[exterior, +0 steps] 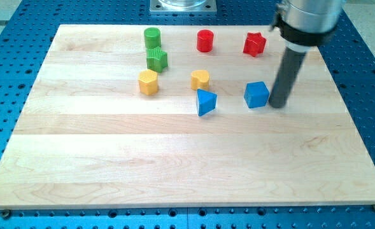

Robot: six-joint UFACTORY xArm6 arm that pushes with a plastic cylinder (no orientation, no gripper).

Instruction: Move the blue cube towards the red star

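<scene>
Standing just right of the blue cube point(256, 95), my tip point(278, 104) grips nothing, with one blue triangle point(205, 102), two yellow blocks point(148, 82), two green point(156, 59) and, farthest, a red cylinder point(204, 41) and red star point(254, 44).

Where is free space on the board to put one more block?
The whole lower half, below the blue triangle and blue cube, is bare. The top is crowded; my tip stands just right of the cube.

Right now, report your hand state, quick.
No hand: just my tip, holding nothing, at the blue cube's right side in the view; contact cannot be told.
</scene>
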